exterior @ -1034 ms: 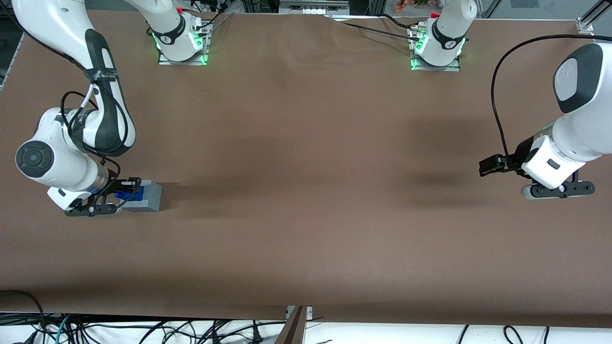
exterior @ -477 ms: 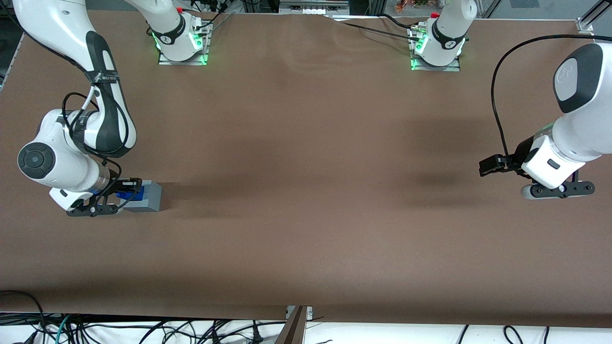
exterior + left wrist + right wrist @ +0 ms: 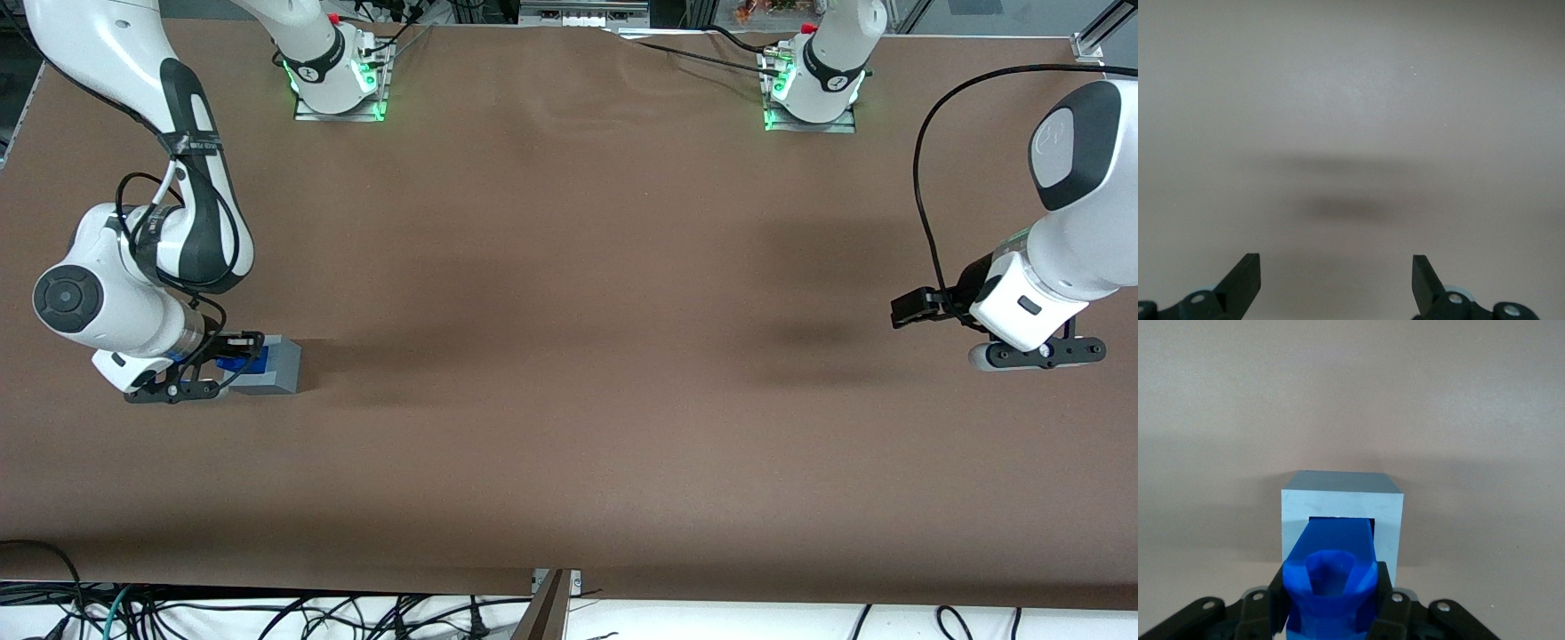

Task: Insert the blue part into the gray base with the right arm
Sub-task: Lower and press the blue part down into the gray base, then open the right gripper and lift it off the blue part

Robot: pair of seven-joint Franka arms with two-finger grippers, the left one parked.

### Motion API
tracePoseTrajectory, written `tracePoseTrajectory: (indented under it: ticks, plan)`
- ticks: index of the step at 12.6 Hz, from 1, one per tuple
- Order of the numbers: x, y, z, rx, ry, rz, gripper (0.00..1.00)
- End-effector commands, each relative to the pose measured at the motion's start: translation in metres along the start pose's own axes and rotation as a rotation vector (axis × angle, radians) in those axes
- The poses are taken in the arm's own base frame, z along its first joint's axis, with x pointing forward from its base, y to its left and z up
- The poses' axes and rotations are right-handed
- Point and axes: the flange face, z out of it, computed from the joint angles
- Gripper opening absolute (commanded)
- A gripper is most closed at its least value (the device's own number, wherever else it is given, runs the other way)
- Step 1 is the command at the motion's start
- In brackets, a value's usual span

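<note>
Brown paper covers the table (image 3: pixel 569 356), and the base (image 3: pixel 274 364) sits on it toward the working arm's end, a light-gray cube with its socket face turned up. Right above the base, the right arm (image 3: pixel 133 267) bends down from its white elbow, and its gripper (image 3: pixel 233 352) hangs at the base's top. Both black fingers (image 3: pixel 1386 603) are pressed against the sides of the blue part (image 3: pixel 1331 577), so the gripper is closed on it. In the wrist view the part's squarish body reaches down into the square opening of the base (image 3: pixel 1341 510), its lower end inside the socket's rim while the knobbed top stays up between the fingers. From the front, the part (image 3: pixel 249 359) shows only as a bit of bright blue at the base's top edge, half hidden by the gripper. How deep the part sits in the socket cannot be told. A looped black cable (image 3: pixel 142 191) hangs off the arm above the base
</note>
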Motion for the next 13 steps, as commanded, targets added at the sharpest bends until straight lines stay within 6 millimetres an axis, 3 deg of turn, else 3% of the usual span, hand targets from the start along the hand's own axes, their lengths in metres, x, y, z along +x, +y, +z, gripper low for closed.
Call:
tracePoseTrajectory:
  ticks: [1,4,7,9,13]
  plan:
    - [-0.001,0.002,-0.014,0.025,0.018,-0.009,0.98]
    - [-0.003,0.002,-0.021,0.029,0.014,-0.009,0.98]
    - [-0.011,0.005,-0.056,0.045,0.035,-0.001,0.98]
    - [-0.024,0.008,-0.094,0.068,0.015,0.000,0.98]
    - [-0.065,0.020,-0.190,0.110,-0.106,-0.019,0.99]
